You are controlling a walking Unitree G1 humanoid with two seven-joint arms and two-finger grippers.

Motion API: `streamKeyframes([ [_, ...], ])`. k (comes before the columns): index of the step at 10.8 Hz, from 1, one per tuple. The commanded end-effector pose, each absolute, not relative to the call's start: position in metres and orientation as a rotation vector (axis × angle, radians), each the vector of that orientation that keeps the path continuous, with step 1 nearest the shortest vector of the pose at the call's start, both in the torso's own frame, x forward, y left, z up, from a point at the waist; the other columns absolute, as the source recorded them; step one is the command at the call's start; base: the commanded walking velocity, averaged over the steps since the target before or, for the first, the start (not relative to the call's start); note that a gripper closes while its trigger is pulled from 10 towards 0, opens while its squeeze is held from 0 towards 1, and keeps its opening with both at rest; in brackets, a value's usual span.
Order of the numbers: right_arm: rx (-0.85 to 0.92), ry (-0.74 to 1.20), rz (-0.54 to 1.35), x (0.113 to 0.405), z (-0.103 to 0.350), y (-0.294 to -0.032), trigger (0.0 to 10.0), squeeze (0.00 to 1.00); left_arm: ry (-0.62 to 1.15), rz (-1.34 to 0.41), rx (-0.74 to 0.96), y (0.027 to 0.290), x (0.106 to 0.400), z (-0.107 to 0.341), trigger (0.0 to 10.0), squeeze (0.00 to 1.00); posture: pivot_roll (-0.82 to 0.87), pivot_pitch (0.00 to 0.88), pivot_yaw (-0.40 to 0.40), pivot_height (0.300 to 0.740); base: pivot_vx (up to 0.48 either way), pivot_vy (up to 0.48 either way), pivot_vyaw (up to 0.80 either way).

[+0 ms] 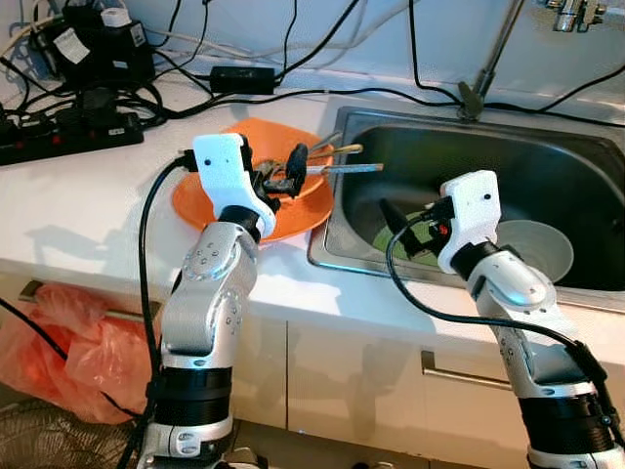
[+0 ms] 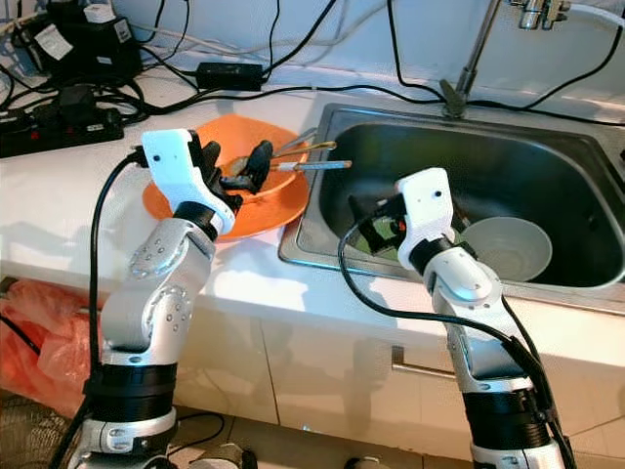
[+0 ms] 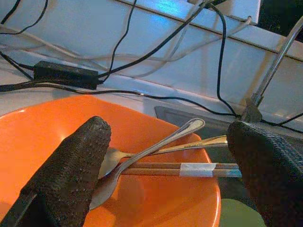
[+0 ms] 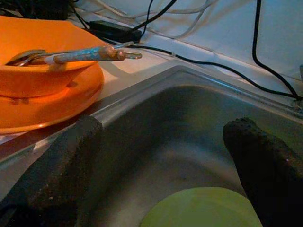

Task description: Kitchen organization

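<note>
On the white counter, the left gripper hovers jaws wide over an orange bowl holding metal spoons and chopsticks. At three o'clock, the right gripper, jaws wide, hangs over the steel sink above a green plate.

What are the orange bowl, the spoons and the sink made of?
The orange bowl looks like plastic: solid bright colour with a soft, dull shine, though glazed ceramic is possible. The spoons look like polished metal, silvery with sharp highlights. The sink looks like brushed stainless steel: grey, with blurry reflections.
</note>
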State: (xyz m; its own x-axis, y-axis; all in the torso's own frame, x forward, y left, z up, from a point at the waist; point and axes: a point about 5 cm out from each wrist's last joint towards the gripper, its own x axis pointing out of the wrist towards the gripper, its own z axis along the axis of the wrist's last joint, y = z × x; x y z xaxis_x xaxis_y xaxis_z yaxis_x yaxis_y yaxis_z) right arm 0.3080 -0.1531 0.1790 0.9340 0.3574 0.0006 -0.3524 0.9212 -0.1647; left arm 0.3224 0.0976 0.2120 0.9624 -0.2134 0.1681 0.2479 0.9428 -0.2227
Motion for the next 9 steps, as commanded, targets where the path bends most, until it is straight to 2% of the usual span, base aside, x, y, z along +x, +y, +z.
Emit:
streamKeyframes([
  [1,-0.166,-0.041,0.35,0.3101,0.1823,-0.1564,10.0,0.0,-0.145,-0.241,-0.228,0.0925,0.3231,0.2122,10.0,0.0,0.09,0.024,-0.005,0.74,0.0,0.0,-0.56],
  [3,-0.167,-0.042,0.348,0.3112,0.1831,-0.1572,10.0,0.0,-0.134,-0.238,-0.231,0.0913,0.3239,0.2093,10.0,0.0,0.09,0.024,-0.006,0.74,0.0,0.0,-0.66],
  [7,-0.171,-0.051,0.356,0.3117,0.1847,-0.1555,10.0,0.0,-0.171,-0.231,-0.172,0.0902,0.3228,0.2112,10.0,0.0,0.09,0.017,-0.009,0.74,0.0,0.0,0.0],
  [9,-0.174,-0.052,0.361,0.3121,0.1845,-0.1543,10.0,0.0,-0.194,-0.21,-0.184,0.0946,0.3231,0.2153,10.0,0.0,0.09,0.017,-0.01,0.74,0.0,-0.36,0.0],
])
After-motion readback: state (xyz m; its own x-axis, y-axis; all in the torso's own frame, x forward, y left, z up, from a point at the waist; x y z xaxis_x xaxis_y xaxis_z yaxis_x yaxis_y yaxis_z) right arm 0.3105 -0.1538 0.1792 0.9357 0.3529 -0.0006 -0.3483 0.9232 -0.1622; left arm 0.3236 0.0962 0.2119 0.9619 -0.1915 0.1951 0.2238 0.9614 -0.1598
